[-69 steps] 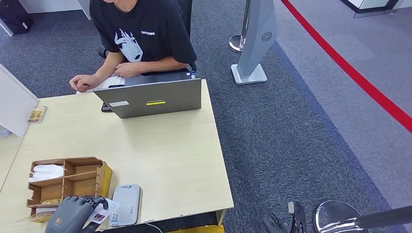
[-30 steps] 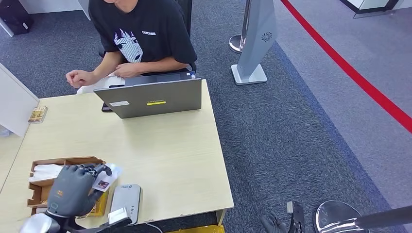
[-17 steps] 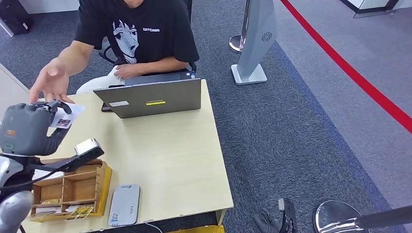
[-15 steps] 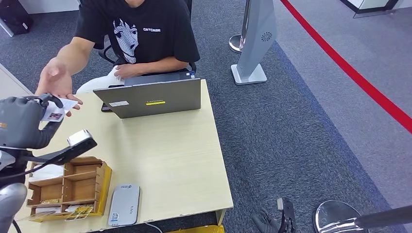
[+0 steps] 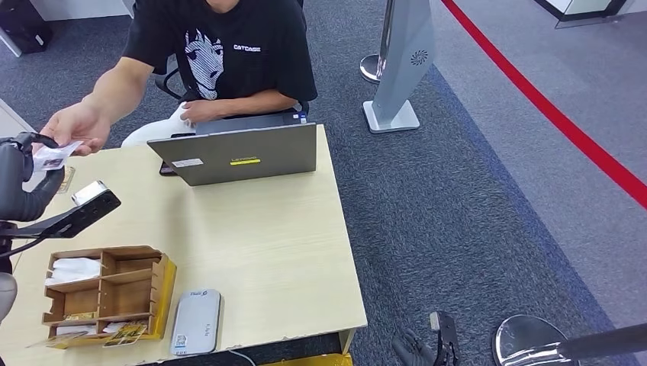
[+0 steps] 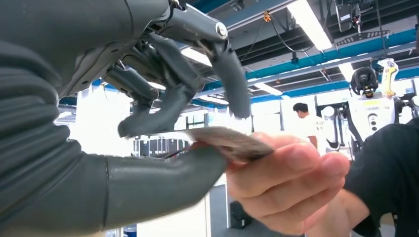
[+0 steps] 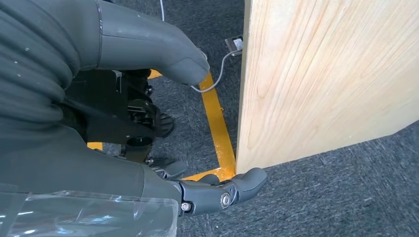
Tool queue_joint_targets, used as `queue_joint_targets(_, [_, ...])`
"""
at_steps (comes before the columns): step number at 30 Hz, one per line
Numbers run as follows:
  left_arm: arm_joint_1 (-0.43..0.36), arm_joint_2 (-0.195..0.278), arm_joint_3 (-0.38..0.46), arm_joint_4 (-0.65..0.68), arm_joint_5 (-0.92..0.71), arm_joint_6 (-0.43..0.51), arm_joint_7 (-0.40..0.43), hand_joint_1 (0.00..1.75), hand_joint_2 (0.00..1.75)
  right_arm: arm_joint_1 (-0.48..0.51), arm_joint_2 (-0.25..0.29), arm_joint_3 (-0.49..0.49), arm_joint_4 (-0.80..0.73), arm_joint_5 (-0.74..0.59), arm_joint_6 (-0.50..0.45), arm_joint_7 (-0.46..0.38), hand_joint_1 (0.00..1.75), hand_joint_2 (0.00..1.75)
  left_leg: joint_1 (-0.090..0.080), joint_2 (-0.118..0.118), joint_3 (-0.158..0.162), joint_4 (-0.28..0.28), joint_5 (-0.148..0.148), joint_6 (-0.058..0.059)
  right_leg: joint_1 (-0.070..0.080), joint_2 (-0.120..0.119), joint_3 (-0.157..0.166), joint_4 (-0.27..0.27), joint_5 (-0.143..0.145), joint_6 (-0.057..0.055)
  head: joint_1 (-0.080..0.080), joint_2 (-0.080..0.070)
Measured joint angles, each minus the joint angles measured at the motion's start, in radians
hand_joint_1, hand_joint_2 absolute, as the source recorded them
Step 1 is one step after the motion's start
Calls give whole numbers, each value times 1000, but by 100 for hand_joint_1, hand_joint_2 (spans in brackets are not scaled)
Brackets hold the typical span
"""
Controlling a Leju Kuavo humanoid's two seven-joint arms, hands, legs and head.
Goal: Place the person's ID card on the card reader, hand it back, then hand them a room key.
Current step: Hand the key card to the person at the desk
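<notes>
My left hand (image 5: 18, 185) is raised over the table's far left corner and pinches the ID card (image 5: 53, 155) between thumb and fingers. The person's hand (image 5: 77, 124) reaches in from the far side and grips the card's other end. In the left wrist view my left hand (image 6: 153, 103) holds the card (image 6: 230, 142) from one side, while the person's fingers (image 6: 289, 177) close on it from the other. The grey card reader (image 5: 196, 322) lies bare at the table's near edge. My right hand (image 5: 422, 348) hangs low beside the table, fingers apart, holding nothing.
A wooden organiser (image 5: 107, 291) with white cards and small items stands left of the reader. A grey laptop (image 5: 238, 155) sits at the table's far edge in front of the seated person. The table's side panel (image 7: 321, 79) is close to my right hand (image 7: 148, 123).
My left hand lifted the card off the reader and carried it up and to the far left. The person reached out and now grips the card. The right hand barely moved.
</notes>
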Motion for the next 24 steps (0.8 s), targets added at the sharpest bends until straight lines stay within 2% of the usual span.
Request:
queue_joint_targets(7, [52,0,13,-8,-12,47,-35,0,175,3,-2,2,-4,-12,-9,5,0,175,0,0,0,0,0,0,0,0,0,0,0,0,0,0])
queue_joint_targets(16, [159,14,-1,-136,49,26,-156,0,175,30,-4,1,-47,-12,-30,15,0,175,0,1,0,0,0,0,0,0,0,0,0,0,0,0])
queue_joint_targets(20, [266,45,-46,-197,28,41,-255,0,175,37,-4,-11,-50,-11,-30,3,0,175,0,3,0,0,-1,1,0,2,-1,0,-1,1,-1,0])
queue_joint_targets(24, [380,80,-123,-245,-15,92,-269,0,175,48,-3,-33,-65,-3,-34,10,0,175,0,3,0,0,-2,1,0,2,-1,0,-1,1,0,0])
